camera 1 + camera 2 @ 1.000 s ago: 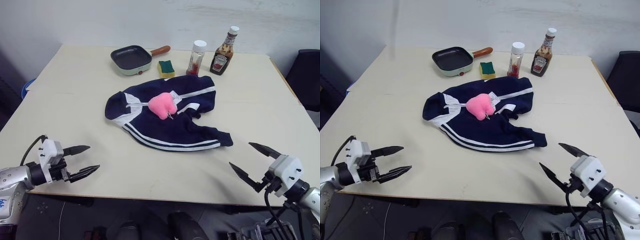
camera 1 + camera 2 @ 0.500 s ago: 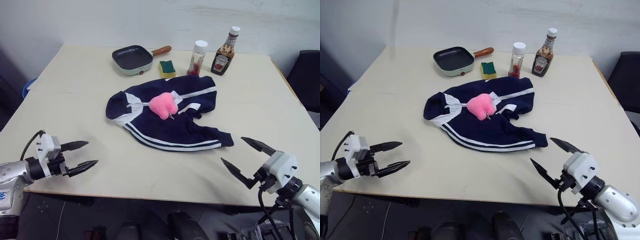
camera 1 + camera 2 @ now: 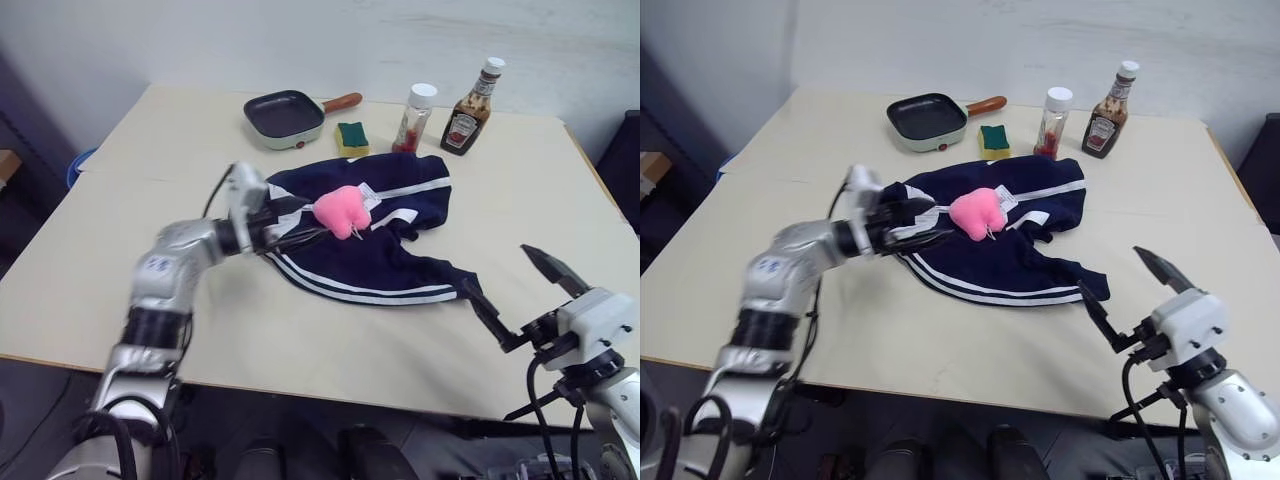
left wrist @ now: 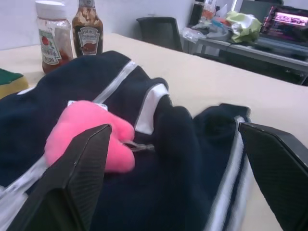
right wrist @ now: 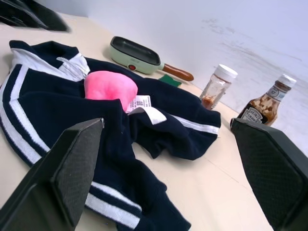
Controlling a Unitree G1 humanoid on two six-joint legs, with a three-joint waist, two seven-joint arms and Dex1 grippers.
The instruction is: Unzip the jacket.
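- left eye view: the jacket [image 3: 370, 240] lay crumpled at the centre of the table [image 3: 130, 200], its collar toward the left of the frame, with a pink plush [image 3: 340, 208] resting on top near the zip line. the left gripper [image 3: 290, 222] reached in from the lower left, fingers apart and holding nothing, its tips over the collar edge just left of the plush; i judged it was lined up there to get at the zip pull. the right gripper [image 3: 515, 292] hung at the lower right, open and empty, near the jacket's hem corner but apart from it, probably waiting to pin the cloth.
- right eye view: same layout. a pan [image 3: 930, 118], sponge [image 3: 992, 138], jar [image 3: 1052, 120] and sauce bottle [image 3: 1110, 100] stood along the top of the frame, well apart from the jacket and out of the way.
- left wrist view: this one showed what the head views did too: a small metal piece, maybe the zip pull, poked out from under the plush at mid frame. the two fingers stood wide at either lower corner, with plush and navy cloth between them and nothing gripped.
- right wrist view: from low on the table it showed a white paper tag [image 5: 139, 102] beside the plush and the white stripes along the hem. this gripper's fingers were spread wide too, clear of the cloth.
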